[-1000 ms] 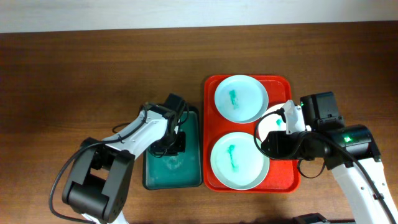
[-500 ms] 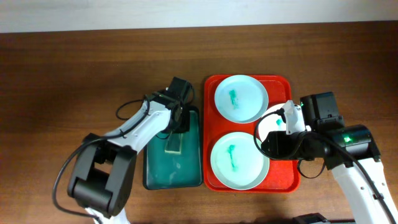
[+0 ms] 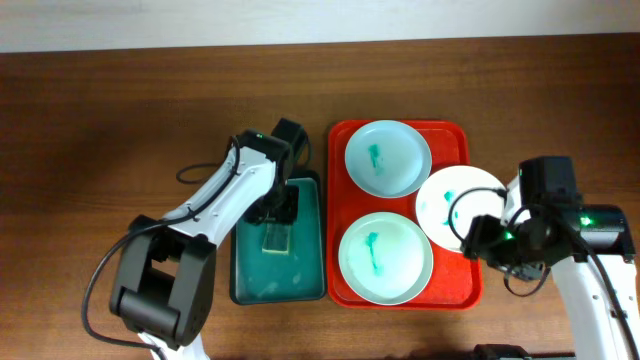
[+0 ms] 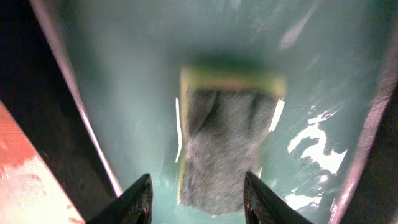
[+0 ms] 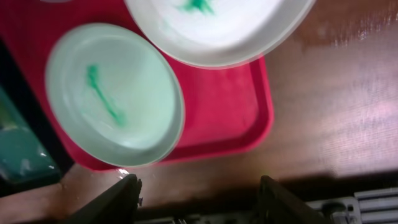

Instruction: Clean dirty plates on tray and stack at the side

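The red tray holds three plates. The far plate and the near plate have teal smears. The third plate, also smeared, rests over the tray's right rim. My right gripper is open and empty, just right of the tray by that plate. The right wrist view shows its fingers over bare table, with the near plate, the third plate and the tray ahead. My left gripper is open above a sponge.
The sponge, yellow-edged with a grey scrub face, lies in wet teal liquid in the dark green tray left of the red tray. My left fingers straddle its far end without touching. Brown wooden table lies all around.
My right arm drew back to the right off the third plate, which now shows whole. My left gripper lifted off the sponge, went to the tray's far end, then came back over it.
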### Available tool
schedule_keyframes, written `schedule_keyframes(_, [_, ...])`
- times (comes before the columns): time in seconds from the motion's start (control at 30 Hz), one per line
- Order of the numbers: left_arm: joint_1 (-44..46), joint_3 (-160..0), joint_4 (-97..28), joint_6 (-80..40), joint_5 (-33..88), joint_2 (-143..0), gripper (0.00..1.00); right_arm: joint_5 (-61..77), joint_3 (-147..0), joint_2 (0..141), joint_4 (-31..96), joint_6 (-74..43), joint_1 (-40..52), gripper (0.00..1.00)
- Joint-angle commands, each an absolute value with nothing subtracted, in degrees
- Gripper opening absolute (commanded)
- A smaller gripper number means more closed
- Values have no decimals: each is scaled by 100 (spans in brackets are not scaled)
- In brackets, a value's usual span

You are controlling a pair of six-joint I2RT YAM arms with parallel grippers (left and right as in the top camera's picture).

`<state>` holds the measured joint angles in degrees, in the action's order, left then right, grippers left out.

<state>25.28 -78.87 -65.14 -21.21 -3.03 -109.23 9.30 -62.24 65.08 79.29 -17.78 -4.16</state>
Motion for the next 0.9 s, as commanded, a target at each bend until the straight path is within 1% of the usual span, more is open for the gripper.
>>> schedule_keyframes(0.0, [2552,-6866,-5649,-2117,-104,-10820,44,1706,-5356,6506,7474,-1332,-532,63])
schedule_keyframes(0.07, [2552,-6517,-5006,-2117,458,-10820,33,2067,-5000,6554,7032,-1378,-532,63])
schedule_keyframes(0.1, [2552,-6499,-4923,-2117,530,-10820,22,2034,-4971,6626,6904,-1378,-532,63])
schedule_keyframes(0.13, [2552,-6510,-4877,-2115,517,-10818,0,2036,-4971,6757,6694,-1376,-532,63])
schedule_keyframes(0.23, [2545,-6759,-5026,-1962,489,-10816,0,1586,-4971,7262,6309,-1380,-532,63])
schedule_keyframes(0.27, [2545,-6879,-5146,-1959,471,-10816,10,1594,-4971,7397,6263,-1380,-532,62])
schedule_keyframes(0.3, [2545,-7124,-5406,-1916,469,-10816,33,1605,-4971,7607,6250,-1376,-528,60])
schedule_keyframes(0.33, [2545,-7308,-5621,-1916,471,-10816,44,1605,-4971,7717,6252,-1374,-528,59])
schedule_keyframes(0.37, [2545,-7481,-5763,-1800,469,-10816,49,1612,-4971,7719,6254,-1376,-528,59])
schedule_keyframes(0.4, [2545,-7570,-5819,-1675,469,-10816,50,1629,-4971,7719,6302,-1374,-528,59])
schedule_keyframes(0.43, [2545,-7684,-5972,-1634,467,-10816,48,1632,-4971,7719,6364,-1374,-528,59])
schedule_keyframes(0.5, [2547,-7782,-6219,-1619,272,-10801,48,1772,-4934,7719,6471,-1376,-528,59])
schedule_keyframes(0.57, [2552,-7564,-6195,-1621,104,-10803,46,1859,-4615,7719,6353,-1398,-528,59])
schedule_keyframes(0.63, [2552,-7008,-5564,-1688,130,-10803,36,1865,-4289,7719,5902,-1396,-528,59])
schedule_keyframes(0.67, [2554,-6820,-5304,-1715,130,-10803,27,1863,-4285,7719,5749,-1396,-528,59])
schedule_keyframes(0.7, [2552,-6689,-5133,-1730,132,-10803,21,1863,-4285,7719,5561,-1396,-528,59])
schedule_keyframes(0.73, [2552,-6569,-5011,-1730,134,-10803,16,1863,-4285,7719,5402,-1396,-528,59])
schedule_keyframes(0.77, [2552,-6552,-5013,-1728,134,-10803,7,1861,-4285,7719,5376,-1396,-528,59])
schedule_keyframes(0.8, [2552,-6556,-5037,-1728,132,-10798,0,1861,-4285,7719,5382,-1396,-528,59])
schedule_keyframes(0.87, [2550,-6899,-5430,-1726,126,-10772,0,1715,-4235,7725,5336,-1396,-528,60])
